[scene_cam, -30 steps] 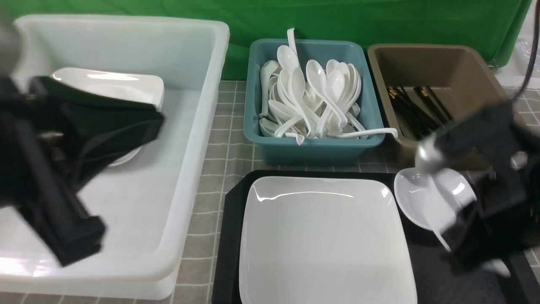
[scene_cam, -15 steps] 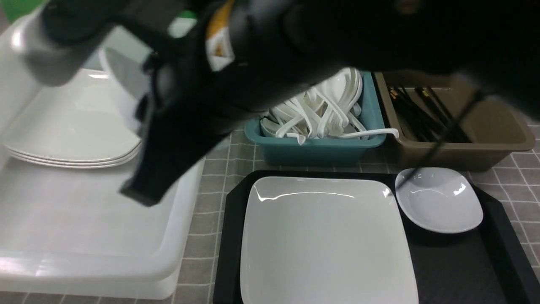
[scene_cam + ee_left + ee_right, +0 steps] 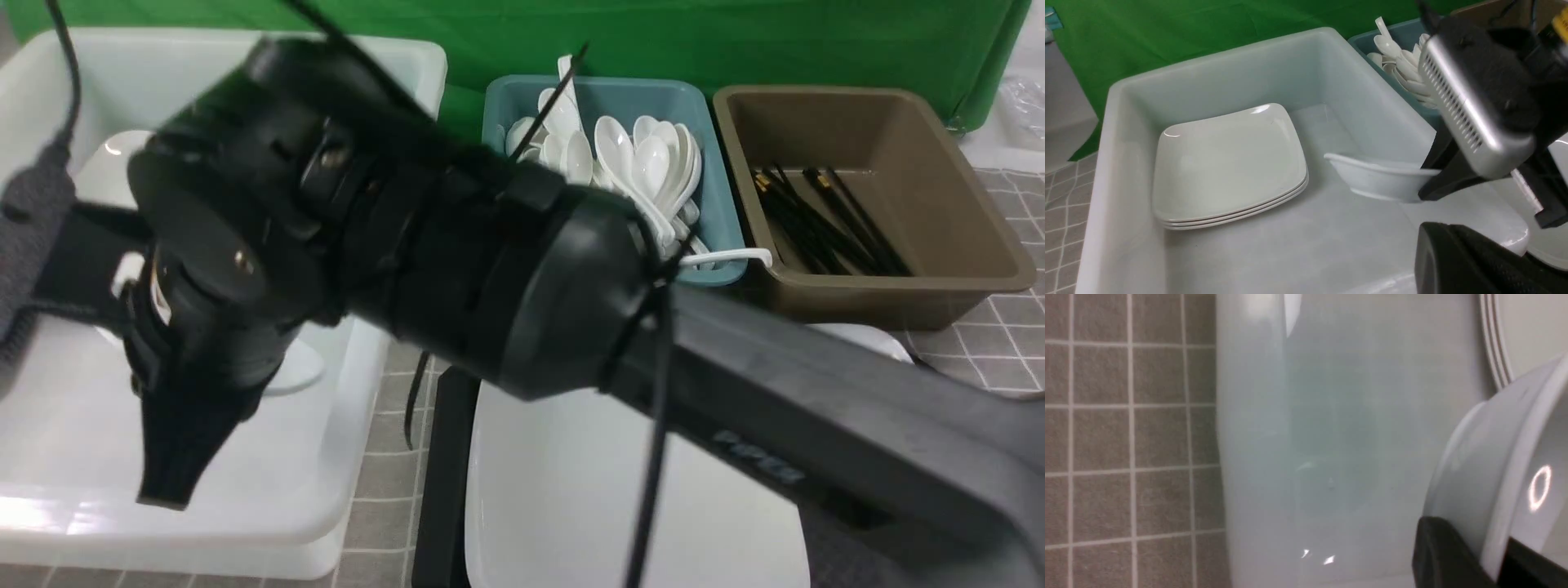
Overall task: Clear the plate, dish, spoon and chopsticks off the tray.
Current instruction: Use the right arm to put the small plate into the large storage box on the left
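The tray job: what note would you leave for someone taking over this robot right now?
Left gripper: shut, nothing seen in it.
Right gripper: shut on a small dish, held over the white tub beside stacked plates.
Big plate sits on the tray; a white rim behind the arm may be another dish.
Spoons in teal bin, chopsticks in brown bin; none visible on the tray.
To do: release dish, move plate.
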